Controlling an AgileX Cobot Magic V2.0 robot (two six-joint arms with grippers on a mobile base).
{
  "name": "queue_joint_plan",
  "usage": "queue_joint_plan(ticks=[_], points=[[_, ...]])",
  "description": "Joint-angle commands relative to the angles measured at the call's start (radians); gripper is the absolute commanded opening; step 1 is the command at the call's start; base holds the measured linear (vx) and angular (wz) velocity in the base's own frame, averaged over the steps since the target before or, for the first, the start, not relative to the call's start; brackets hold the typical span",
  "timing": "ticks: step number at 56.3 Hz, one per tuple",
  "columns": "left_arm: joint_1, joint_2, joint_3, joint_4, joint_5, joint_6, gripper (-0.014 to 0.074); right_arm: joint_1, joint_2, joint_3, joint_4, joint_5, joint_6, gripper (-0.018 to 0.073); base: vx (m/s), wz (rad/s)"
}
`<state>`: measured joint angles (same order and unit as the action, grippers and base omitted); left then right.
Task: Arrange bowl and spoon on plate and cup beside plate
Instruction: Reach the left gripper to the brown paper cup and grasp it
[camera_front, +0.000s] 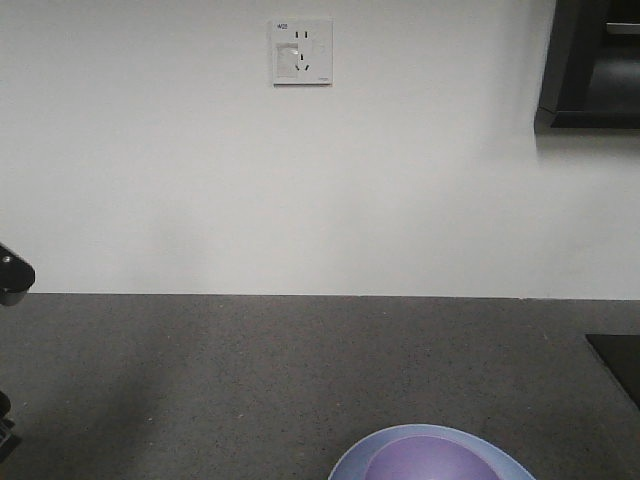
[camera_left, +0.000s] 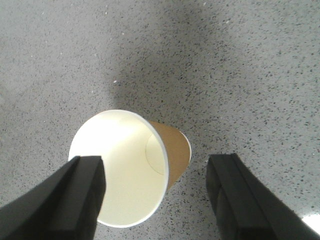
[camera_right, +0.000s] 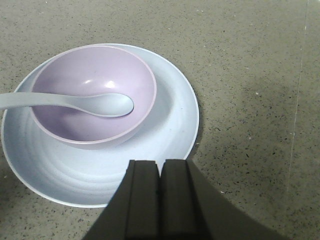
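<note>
My left claw (camera_left: 155, 165) stood released, its fingers at the upright cup (camera_left: 125, 165) on the counter (camera_left: 250, 60). My right claw (camera_right: 161, 170) was clenched empty over the plate (camera_right: 170, 125), which bore the bowl (camera_right: 75, 80) with the spoon (camera_right: 100, 104) inside.

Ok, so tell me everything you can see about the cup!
The cup is paper by the look of it: brown outside, white rim, creamy inside, and empty. It stands upright on the speckled grey counter. The left gripper is open at it; one finger hides part of the rim, so I cannot tell whether it touches.
</note>
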<state>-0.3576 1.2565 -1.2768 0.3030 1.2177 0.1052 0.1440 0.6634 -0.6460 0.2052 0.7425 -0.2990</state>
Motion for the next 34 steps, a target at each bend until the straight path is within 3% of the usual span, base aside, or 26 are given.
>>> queue_joint_plan(ticks=[1,22,34], points=[[0.006,-0.026,-0.008,0.022,-0.048,-0.013,0.0555,-0.002,-0.002,-0.028,0.002,-0.06,-0.003,-0.0008,0.0,0.0],[0.007,-0.026,0.135,0.024,-0.155,-0.057,0.0555,-0.002,-0.002,-0.028,0.002,-0.052,-0.003,-0.0008,0.0,0.0],[0.085,0.008,0.153,0.022,-0.185,-0.065,0.0553,-0.002,-0.002,-0.028,0.003,-0.047,-0.003,-0.0008,0.0,0.0]])
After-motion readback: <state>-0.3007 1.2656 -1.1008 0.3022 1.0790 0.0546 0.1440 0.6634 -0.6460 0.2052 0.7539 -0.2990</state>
